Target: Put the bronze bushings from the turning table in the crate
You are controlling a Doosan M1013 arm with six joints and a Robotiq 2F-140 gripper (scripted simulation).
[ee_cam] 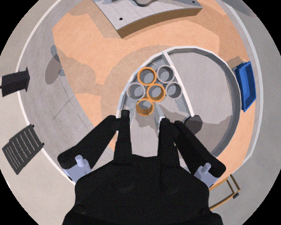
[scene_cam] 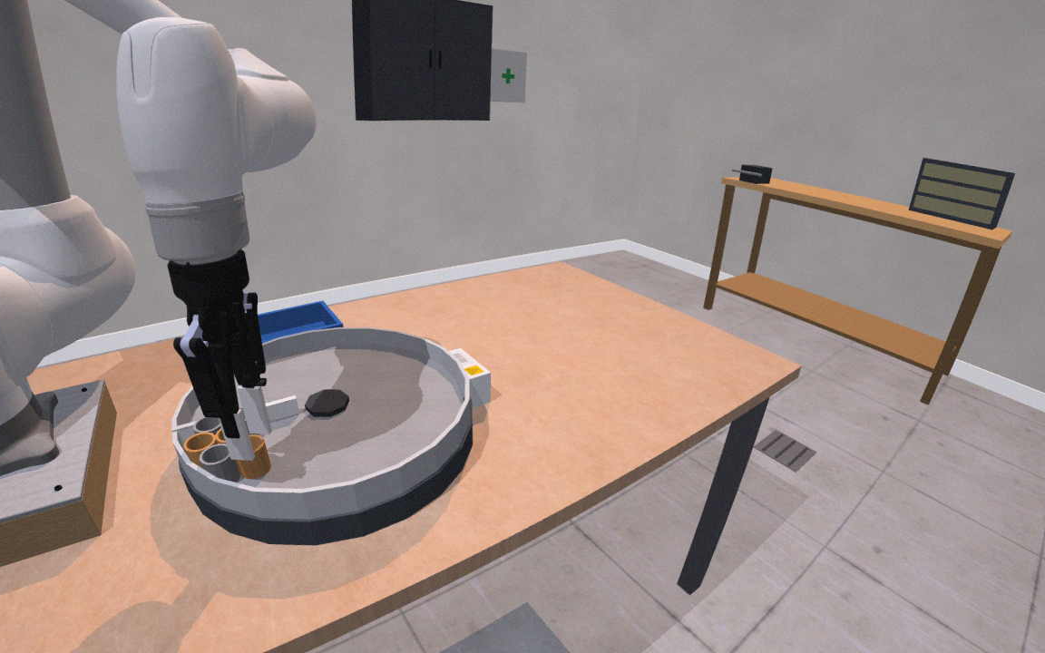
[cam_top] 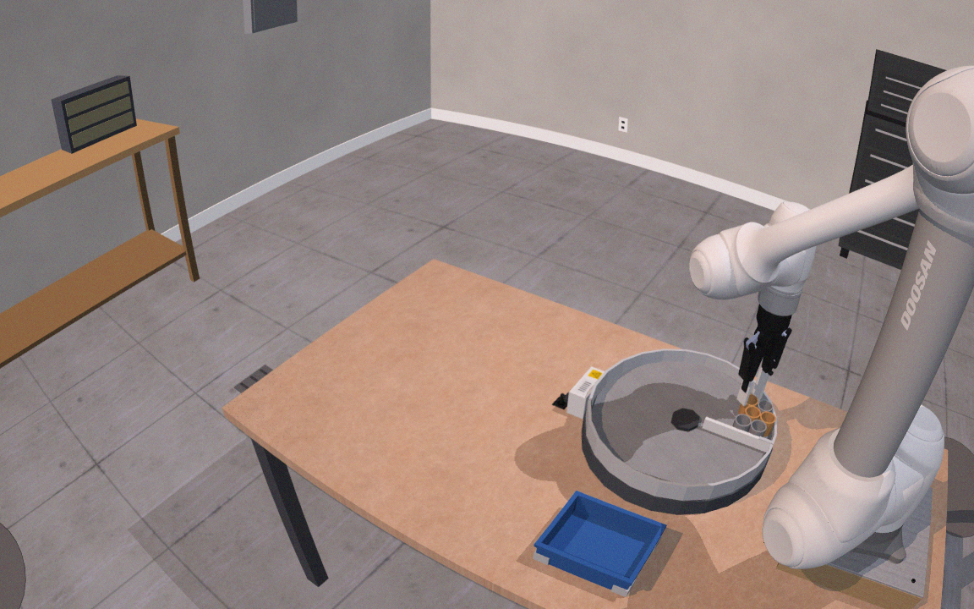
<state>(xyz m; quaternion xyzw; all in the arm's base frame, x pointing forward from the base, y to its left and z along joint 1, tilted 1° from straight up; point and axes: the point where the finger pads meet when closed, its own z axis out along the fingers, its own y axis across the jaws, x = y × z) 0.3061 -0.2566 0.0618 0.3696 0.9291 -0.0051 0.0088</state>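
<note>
The turning table (cam_top: 649, 483) (scene_cam: 331, 483) (ee_cam: 236, 106) is a grey round tray holding three bronze and three steel bushings, all upright in a tight cluster beside its white bar. The nearest bronze bushing (scene_cam: 257, 465) (ee_cam: 144, 110) stands at the cluster's outer end. My gripper (cam_top: 752, 392) (scene_cam: 250, 443) (ee_cam: 144, 110) is open partway, pointing down, with its pale fingertips low on either side of that bushing; nothing is gripped. A steel bushing (ee_cam: 135, 82) stands beside it against the rim. The blue crate (cam_top: 580, 562) (scene_cam: 298, 331) (ee_cam: 241, 94) is empty.
The white bar (cam_top: 732, 433) (ee_cam: 182, 85) runs from the dark hub (cam_top: 685, 419) (scene_cam: 327, 403) (ee_cam: 193, 124) to the rim, beside the bushings. A white box (cam_top: 580, 399) (scene_cam: 473, 380) sits against the turning table's outside. The arm's base plate (scene_cam: 14, 471) (ee_cam: 147, 15) is close by.
</note>
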